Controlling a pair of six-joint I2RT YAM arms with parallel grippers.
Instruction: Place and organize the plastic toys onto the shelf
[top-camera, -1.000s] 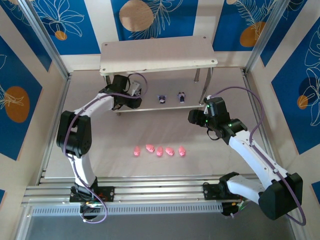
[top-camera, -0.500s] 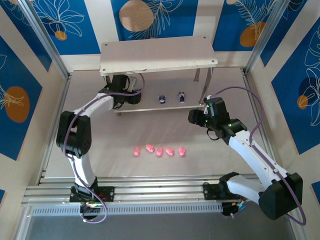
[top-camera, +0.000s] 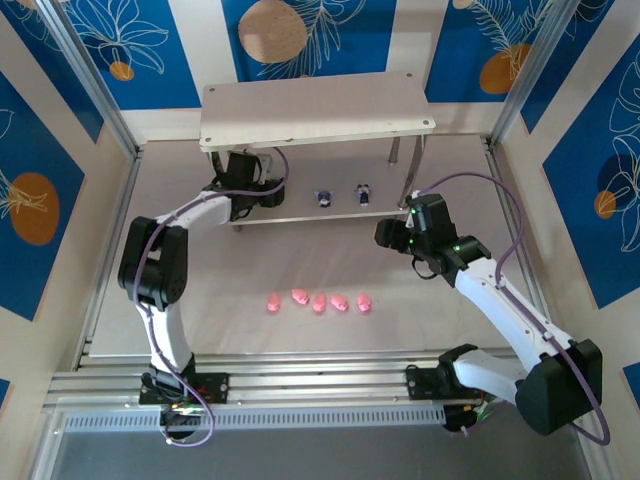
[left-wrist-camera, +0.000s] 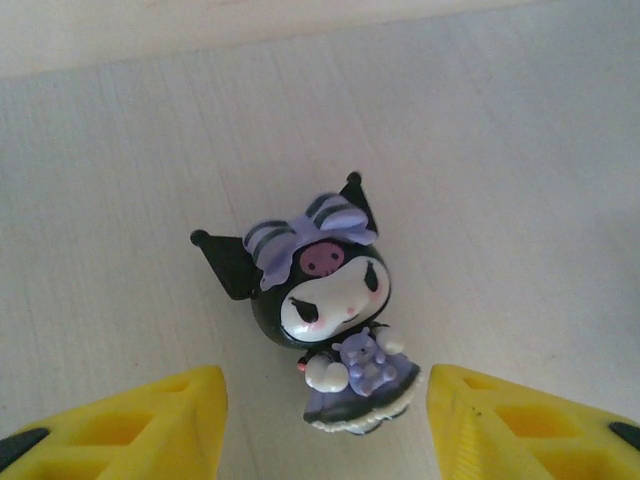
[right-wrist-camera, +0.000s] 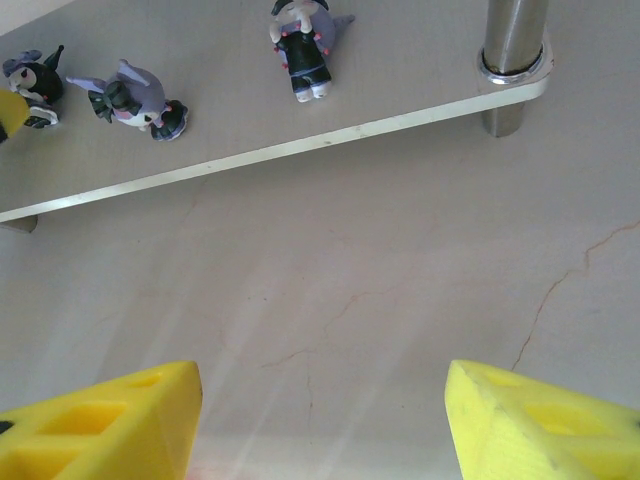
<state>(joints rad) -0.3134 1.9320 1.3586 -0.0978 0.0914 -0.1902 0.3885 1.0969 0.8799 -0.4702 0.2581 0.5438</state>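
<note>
White-black arms (top-camera: 510, 310), seemingly purple cables (top-camera: 470, 176), yellow fingers (left-wrist-camera: 120, 425)

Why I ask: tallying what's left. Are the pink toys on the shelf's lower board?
No, the five pink toys lie in a row on the bare table, in front of the shelf.

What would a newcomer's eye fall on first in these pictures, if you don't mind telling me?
Probably the dark figurine with the purple bow, seen close up on the pale board between the left hand's yellow fingers. Next comes the row of five pink toys on the table, in front of the two-tier shelf.
</note>
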